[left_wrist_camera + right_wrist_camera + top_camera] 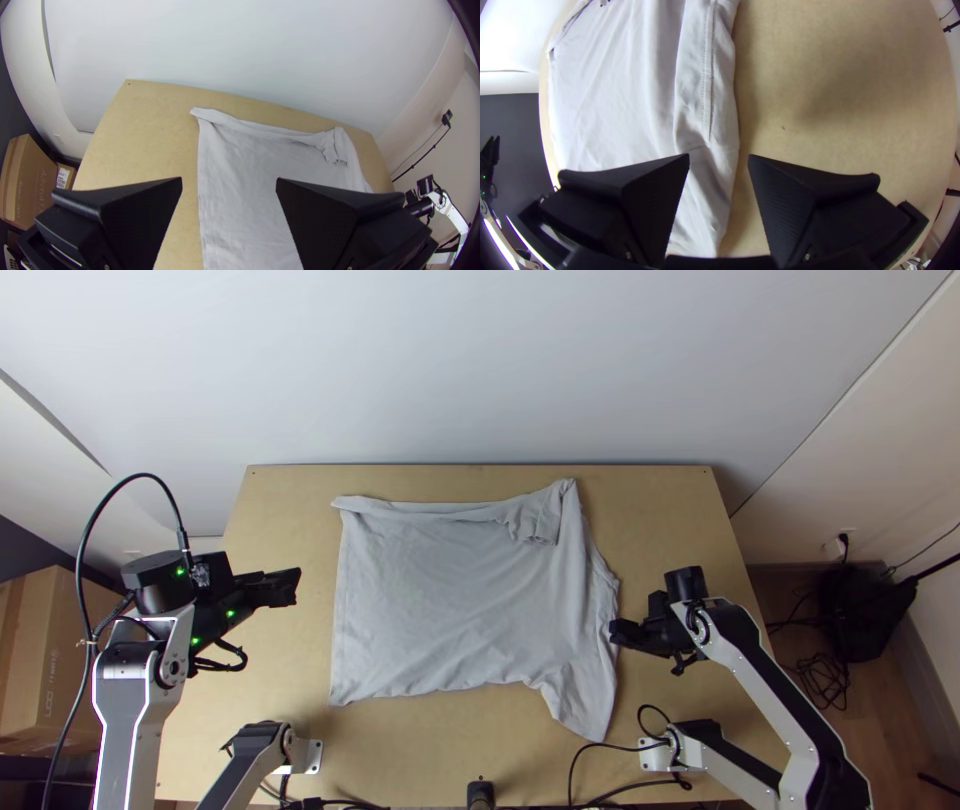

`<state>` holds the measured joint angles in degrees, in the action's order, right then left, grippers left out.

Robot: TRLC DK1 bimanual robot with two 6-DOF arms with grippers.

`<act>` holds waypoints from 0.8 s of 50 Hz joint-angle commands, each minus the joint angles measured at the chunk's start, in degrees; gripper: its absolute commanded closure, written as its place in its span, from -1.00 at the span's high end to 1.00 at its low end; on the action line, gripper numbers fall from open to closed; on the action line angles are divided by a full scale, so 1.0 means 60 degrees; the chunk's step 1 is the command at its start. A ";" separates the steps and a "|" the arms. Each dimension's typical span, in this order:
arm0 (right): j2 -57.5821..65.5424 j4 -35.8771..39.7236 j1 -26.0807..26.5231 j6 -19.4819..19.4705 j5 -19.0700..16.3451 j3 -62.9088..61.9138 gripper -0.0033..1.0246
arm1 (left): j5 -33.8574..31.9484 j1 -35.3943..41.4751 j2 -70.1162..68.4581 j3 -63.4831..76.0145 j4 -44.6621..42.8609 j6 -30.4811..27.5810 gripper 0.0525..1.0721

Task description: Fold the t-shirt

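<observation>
The grey t-shirt [450,600] lies mostly spread across the middle of the tabletop [480,770], between the two claws. Its far edge is turned over in a narrow strip, gathered into folds toward the right; at the near right, a sleeve [582,700] points toward the tabletop's near edge.

The right claw [615,633] is right at the shirt's right edge. In its wrist view, the claw [719,156] is released, fingers wide apart, with the cloth's edge showing between them; whether they touch it, I cannot tell. The left claw [293,585] is off the shirt's left side, apart from it, also released with a wide gap between its fingers.

Black cables [574,770] loop by the right arm's base, near the sleeve. Beyond the tabletop's left side stand a large cardboard box [62,660] and a smaller box [65,176], their contents hidden.
</observation>
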<state>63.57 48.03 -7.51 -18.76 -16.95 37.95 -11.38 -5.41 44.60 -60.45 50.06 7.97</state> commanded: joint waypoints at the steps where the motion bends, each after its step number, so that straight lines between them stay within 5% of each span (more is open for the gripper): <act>1: 0.0333 -0.0271 -0.0067 0.0110 0.0115 -0.0188 0.08 | 0.0006 -0.0124 -0.0124 0.0201 0.0094 -0.0244 0.78; 20: 0.1343 -0.0520 -0.0345 0.0139 0.0232 -0.0173 0.06 | 0.0006 -0.0373 -0.0138 0.0172 0.0211 -0.0551 0.78; 23: 0.1314 -0.0534 -0.0463 0.0168 0.0247 -0.0217 -0.13 | 0.0006 -0.0373 -0.0153 0.0172 0.0328 -0.0698 0.78; 27: 0.1241 -0.0813 -0.0492 0.0198 0.0232 -0.0305 -0.47 | -0.0213 -0.0197 -0.0138 0.0113 0.1148 -0.1416 0.78; 40: 0.1211 -0.0959 -0.0682 0.0183 0.0232 -0.0408 -0.49 | -0.0594 0.0462 -0.0607 0.0406 0.3287 -0.3921 0.79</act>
<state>70.78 42.48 -11.20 -18.31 -15.88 36.93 -14.17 -2.83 41.80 -59.24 66.50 -8.58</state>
